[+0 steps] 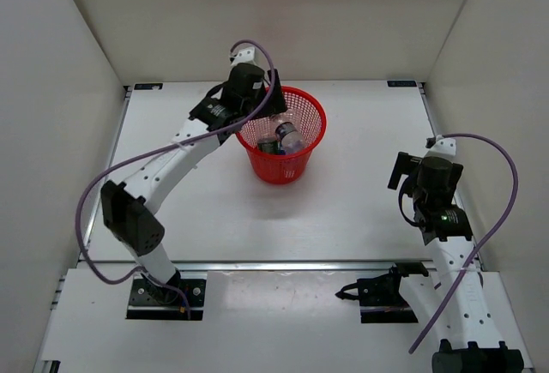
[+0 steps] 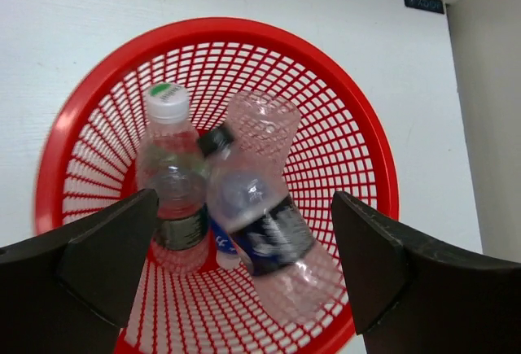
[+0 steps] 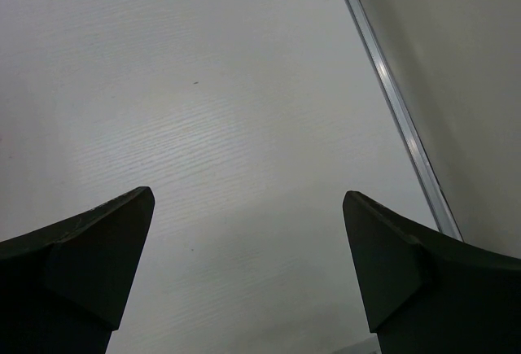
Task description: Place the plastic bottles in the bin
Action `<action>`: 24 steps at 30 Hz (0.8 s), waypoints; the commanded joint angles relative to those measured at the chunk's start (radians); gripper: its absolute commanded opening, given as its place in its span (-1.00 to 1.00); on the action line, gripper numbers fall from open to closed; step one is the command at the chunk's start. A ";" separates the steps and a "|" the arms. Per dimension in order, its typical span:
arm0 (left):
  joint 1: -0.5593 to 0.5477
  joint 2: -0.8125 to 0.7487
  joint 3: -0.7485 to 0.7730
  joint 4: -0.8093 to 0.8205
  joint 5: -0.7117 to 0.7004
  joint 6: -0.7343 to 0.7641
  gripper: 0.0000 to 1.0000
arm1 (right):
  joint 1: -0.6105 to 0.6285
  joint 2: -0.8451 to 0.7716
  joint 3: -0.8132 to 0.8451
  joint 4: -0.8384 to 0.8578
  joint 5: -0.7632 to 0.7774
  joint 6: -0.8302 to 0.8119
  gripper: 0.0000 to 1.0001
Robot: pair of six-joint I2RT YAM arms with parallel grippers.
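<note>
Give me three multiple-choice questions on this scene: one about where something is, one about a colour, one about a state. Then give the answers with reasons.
1. Where is the left gripper?
A) above the bin
B) folded back at its own base
C) low at the right side wall

2. What colour is the bin?
A) blue
B) red
C) grey

3. How is the right gripper?
A) shut tight, empty
B) shut on the bin's rim
C) open, holding nothing

Answers:
1 A, its wrist view looks straight down into the bin at the bottles.
2 B, red mesh shows in both views.
3 C, its jaws stand wide apart over the table with nothing between them.
</note>
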 commanded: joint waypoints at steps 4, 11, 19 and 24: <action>0.042 -0.320 -0.123 -0.076 -0.083 0.006 0.98 | -0.008 -0.010 0.048 0.020 0.003 0.009 0.98; 0.266 -0.603 -0.421 -0.270 -0.108 -0.076 0.97 | -0.025 0.034 0.080 -0.074 -0.134 0.006 0.98; 0.401 -0.836 -0.647 -0.399 -0.142 -0.125 0.98 | -0.069 0.140 0.156 -0.161 -0.213 0.072 0.98; 0.401 -0.860 -0.654 -0.419 -0.148 -0.133 0.96 | -0.100 0.166 0.175 -0.163 -0.244 0.073 0.98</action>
